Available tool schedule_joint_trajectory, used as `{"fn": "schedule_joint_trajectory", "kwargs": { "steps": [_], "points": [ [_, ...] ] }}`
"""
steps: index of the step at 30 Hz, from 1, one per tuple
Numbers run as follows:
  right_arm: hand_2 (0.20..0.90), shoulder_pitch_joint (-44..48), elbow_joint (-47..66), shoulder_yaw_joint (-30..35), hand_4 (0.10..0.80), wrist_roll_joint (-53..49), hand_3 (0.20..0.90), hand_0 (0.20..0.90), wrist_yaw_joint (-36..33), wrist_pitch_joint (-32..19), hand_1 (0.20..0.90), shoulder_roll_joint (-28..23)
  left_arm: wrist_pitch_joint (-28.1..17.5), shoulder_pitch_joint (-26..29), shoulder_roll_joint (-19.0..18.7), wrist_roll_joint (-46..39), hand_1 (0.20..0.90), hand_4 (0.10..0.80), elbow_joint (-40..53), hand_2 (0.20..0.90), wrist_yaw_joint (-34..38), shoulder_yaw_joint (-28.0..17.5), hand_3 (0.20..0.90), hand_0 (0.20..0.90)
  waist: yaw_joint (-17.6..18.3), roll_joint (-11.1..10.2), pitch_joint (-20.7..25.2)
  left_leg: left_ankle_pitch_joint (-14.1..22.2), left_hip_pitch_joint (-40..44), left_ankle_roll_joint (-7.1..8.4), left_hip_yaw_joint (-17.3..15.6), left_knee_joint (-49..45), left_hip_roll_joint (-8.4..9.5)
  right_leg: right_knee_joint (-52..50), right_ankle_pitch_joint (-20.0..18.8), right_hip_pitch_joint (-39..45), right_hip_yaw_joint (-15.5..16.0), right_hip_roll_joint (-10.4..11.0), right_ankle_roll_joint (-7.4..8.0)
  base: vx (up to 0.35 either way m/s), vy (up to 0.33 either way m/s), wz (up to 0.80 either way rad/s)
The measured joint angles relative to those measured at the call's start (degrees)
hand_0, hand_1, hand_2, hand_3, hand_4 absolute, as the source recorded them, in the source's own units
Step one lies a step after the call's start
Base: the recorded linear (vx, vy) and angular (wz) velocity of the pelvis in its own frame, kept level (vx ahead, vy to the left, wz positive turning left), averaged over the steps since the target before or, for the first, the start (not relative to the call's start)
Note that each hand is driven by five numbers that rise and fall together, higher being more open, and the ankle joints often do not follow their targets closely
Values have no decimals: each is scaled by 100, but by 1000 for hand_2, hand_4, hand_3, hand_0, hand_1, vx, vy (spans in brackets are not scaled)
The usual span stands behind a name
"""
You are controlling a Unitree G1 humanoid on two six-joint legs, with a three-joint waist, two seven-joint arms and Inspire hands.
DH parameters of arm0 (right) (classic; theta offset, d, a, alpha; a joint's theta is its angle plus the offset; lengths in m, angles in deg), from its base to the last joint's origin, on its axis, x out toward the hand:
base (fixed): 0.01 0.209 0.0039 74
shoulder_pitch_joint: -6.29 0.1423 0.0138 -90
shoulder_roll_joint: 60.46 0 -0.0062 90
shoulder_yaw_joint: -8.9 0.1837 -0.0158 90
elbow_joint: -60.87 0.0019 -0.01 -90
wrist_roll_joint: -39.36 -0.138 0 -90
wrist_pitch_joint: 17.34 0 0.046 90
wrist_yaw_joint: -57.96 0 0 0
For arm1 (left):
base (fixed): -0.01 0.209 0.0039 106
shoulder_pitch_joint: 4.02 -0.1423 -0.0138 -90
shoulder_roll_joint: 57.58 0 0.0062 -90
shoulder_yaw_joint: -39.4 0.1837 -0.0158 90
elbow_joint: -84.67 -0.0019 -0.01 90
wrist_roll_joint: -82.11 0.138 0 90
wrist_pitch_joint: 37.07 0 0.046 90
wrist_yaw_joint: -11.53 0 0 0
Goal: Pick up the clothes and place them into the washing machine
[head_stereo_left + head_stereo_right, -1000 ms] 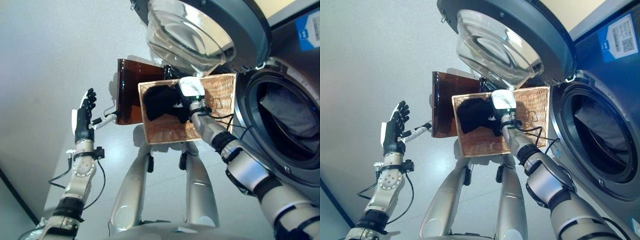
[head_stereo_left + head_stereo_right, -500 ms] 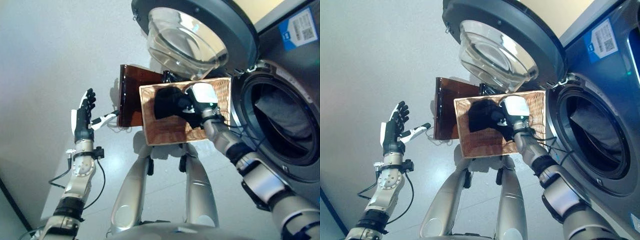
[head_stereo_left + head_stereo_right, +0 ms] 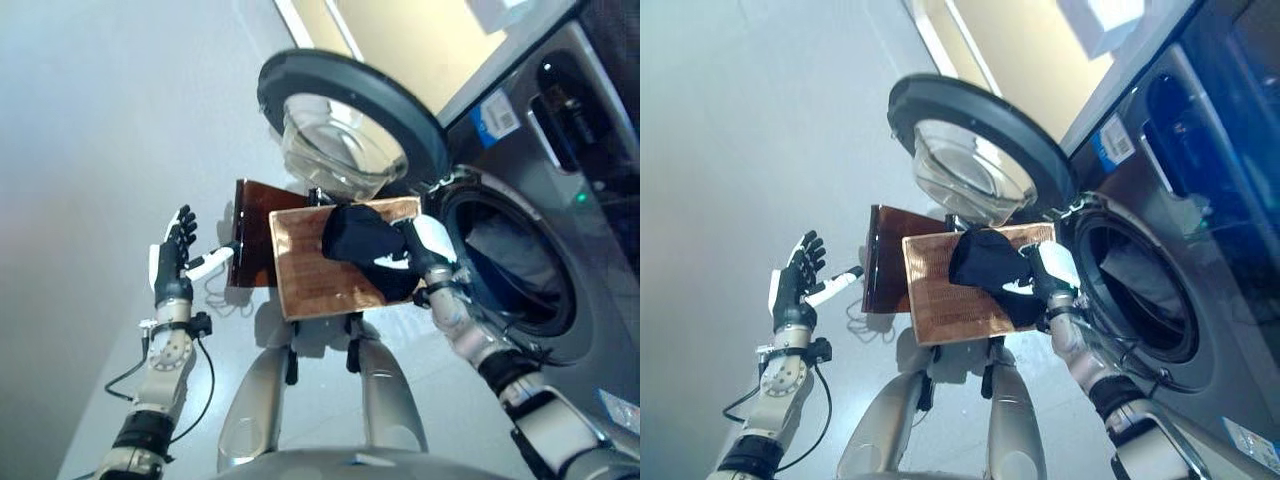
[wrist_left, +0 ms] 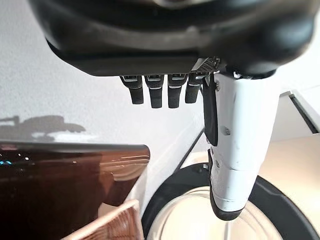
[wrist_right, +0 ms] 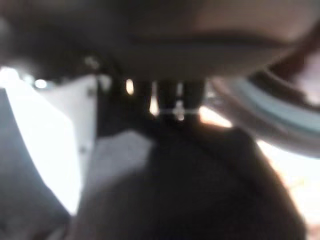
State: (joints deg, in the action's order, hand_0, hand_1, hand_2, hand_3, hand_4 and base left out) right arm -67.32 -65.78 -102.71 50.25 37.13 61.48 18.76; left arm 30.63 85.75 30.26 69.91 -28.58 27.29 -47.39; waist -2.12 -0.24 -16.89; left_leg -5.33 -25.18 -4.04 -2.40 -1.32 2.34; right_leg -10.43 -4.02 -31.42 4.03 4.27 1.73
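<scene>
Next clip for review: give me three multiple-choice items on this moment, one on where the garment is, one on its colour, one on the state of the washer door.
1. Where is the dark garment?
A. Lying on the floor
B. Held in the right hand above the wicker basket
C. Held in the left hand

2. What colour is the garment?
A. Black
B. Red
C. White

3. What state is the washing machine door in?
A. Shut
C. Swung open
B. Removed

Answers: 1 B, the right hand grips it over the wicker basket, while the left hand is raised and empty. 2 A, the cloth is black in both eye views. 3 C, the door stands clear of the drum opening.
</scene>
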Motion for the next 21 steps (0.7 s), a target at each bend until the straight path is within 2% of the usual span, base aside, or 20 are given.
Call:
{"fn": "schedule_joint_trajectory", "kwargs": {
  "steps": [2,6,10,17,21],
  "points": [
    [200,-297,52,231,300,-537,200,200,152,-116,200,99,0,-5,1,-31,900,800,-29,900,-49,18,900,900,19,-26,39,-2,138,-2,-37,52,-5,56,-2,135,0,-19,3,49,-3,-8],
    [200,-815,-8,685,300,-2267,200,200,669,-500,200,535,-7,-167,-3,-217,900,800,-55,900,-189,13,900,900,24,-33,110,6,418,-18,-56,144,-29,175,0,404,-11,-44,10,-14,8,-9],
    [200,-879,-604,1043,300,-4028,200,200,1265,-683,200,1061,-9,-213,63,-414,900,800,-140,900,-325,16,900,900,88,-28,122,24,372,10,-86,149,-43,172,2,340,-33,-70,9,-46,5,-8],
    [200,-791,-1336,1484,300,-5850,200,200,1738,-770,200,1478,-7,-243,225,-668,900,800,-156,900,-455,-39,900,900,112,-13,142,23,131,11,-200,147,-43,62,2,-2,-168,-76,2,-23,0,-3],
    [200,-560,-1836,2022,300,-6977,200,200,1962,-898,200,1725,-10,-209,279,-775,900,800,-157,900,-475,-32,900,900,120,69,190,21,82,6,-201,145,-50,60,6,-53,-174,-86,-2,0,0,0]
  ]
}}
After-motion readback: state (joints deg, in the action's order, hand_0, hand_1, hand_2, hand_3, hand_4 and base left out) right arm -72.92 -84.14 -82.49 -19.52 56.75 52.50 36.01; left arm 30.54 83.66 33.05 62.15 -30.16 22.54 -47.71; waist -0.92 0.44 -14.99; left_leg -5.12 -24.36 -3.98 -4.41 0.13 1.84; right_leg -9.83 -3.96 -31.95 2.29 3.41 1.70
